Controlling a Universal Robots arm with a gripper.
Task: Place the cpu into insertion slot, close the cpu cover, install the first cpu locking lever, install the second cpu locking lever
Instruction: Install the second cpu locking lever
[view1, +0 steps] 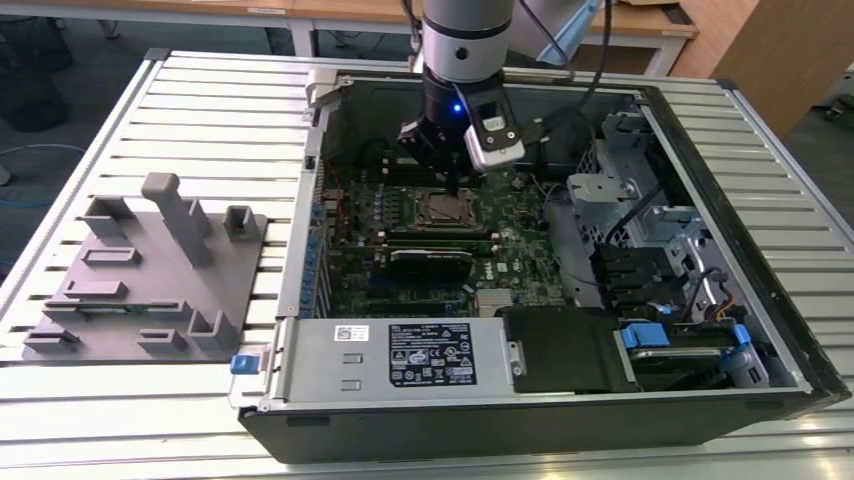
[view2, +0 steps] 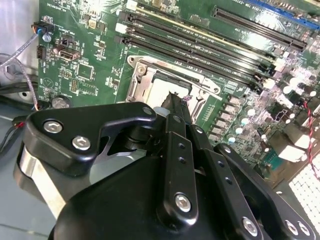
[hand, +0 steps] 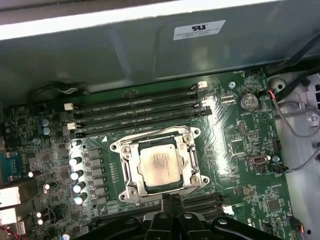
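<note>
Exterior view, left to right: grey fixture block (view1: 140, 270) on the slatted tabletop (view1: 80, 420), then the open PC case (view1: 561, 400) with the green board (view1: 400, 270) inside, arm down over the socket area. The cpu (hand: 159, 164) is seated in the insertion slot (hand: 131, 192), silvery top showing through the window of the cpu cover (hand: 186, 136), which looks to be lying flat over it. The two wire levers along the socket sides: can't tell if latched. Handling, my read: chip is light, stiff and slick-topped, with delicate contacts under it, so edges only, no side load; cover is thin sheet metal, springy, push on the frame, not the chip. The gripper (view2: 175, 107) sits just above the socket edge nearest the wrist in both wrist views. Jaws look drawn together at the tips, nothing between them; whether they touch the cover or a lever I can't tell.
</note>
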